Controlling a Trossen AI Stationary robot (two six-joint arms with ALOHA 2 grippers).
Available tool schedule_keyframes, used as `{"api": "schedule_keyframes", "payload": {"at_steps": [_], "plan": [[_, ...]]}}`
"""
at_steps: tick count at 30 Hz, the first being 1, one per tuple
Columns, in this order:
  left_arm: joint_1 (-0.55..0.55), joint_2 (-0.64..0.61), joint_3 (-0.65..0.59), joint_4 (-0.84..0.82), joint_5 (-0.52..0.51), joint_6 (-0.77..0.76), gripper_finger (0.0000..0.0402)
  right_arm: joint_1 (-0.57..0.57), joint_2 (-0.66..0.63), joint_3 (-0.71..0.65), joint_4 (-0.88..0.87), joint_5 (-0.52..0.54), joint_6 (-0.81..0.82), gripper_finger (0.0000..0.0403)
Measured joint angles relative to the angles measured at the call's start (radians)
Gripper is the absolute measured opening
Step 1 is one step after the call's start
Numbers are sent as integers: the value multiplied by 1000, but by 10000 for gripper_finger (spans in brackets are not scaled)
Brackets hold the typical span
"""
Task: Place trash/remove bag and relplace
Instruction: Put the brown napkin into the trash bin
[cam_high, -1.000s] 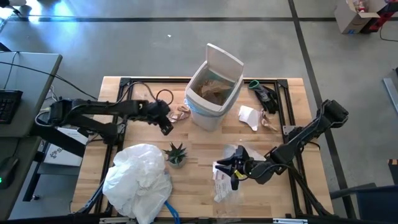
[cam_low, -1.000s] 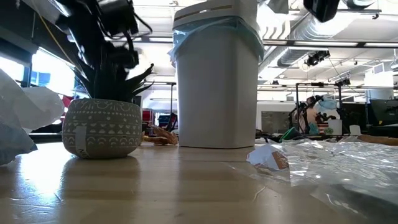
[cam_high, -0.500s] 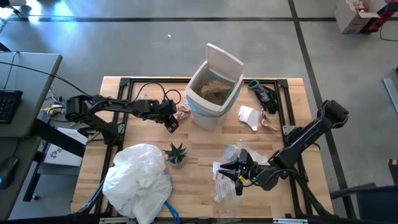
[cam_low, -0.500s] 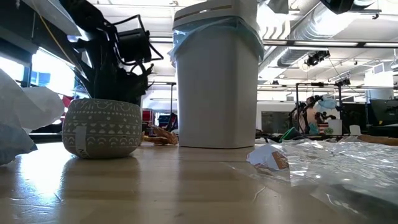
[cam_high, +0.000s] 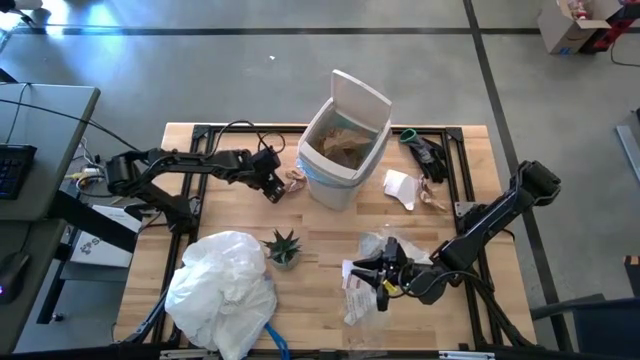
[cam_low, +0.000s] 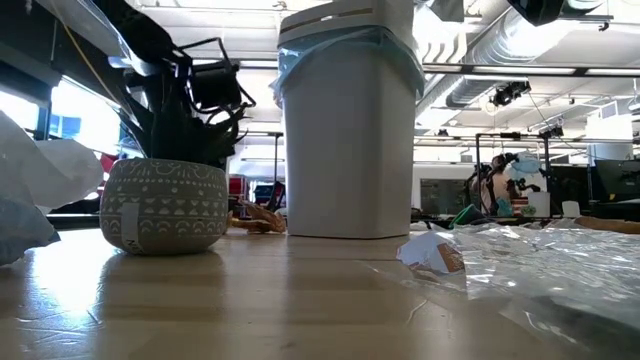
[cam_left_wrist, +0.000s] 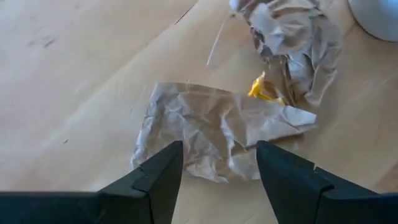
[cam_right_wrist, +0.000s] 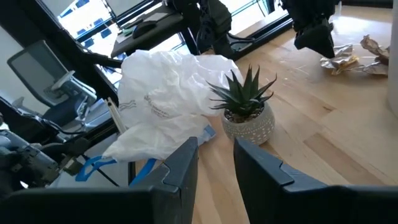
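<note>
Left gripper (cam_left_wrist: 217, 163) hangs released above brown paper (cam_left_wrist: 217, 127) at the bin's (cam_high: 340, 150) nine o'clock. Only its wrist view shows the gap. Right gripper (cam_high: 375, 278) is empty, fingers narrowly apart.

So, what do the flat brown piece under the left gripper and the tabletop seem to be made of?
The brown piece looks like thin kraft paper, matte, with fine creases all over and a torn edge. The tabletop looks like light wood with a smooth finish: grain lines and plank seams show.
</note>
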Motion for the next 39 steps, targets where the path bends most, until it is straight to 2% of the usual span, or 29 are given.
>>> {"api": "schedule_keyframes", "payload": {"at_steps": [4,10,13,15,18,20,28,39], "plan": [[20,64,0,5,50,9,189,0,0,0,0,5,0,90],[4,182,12,66,19,14,182,0,0,0,1,8,8,90],[-13,197,13,73,8,22,150,0,0,0,1,9,15,90],[-25,189,12,73,3,28,110,0,0,0,2,9,17,90],[-30,160,3,46,29,51,32,0,0,0,1,9,19,90],[-30,142,0,26,40,57,11,0,0,0,1,9,19,90],[-76,36,-8,-114,41,69,1,0,0,0,1,10,19,90],[-202,-258,25,-111,52,7,0,0,0,0,2,23,8,90]]}}
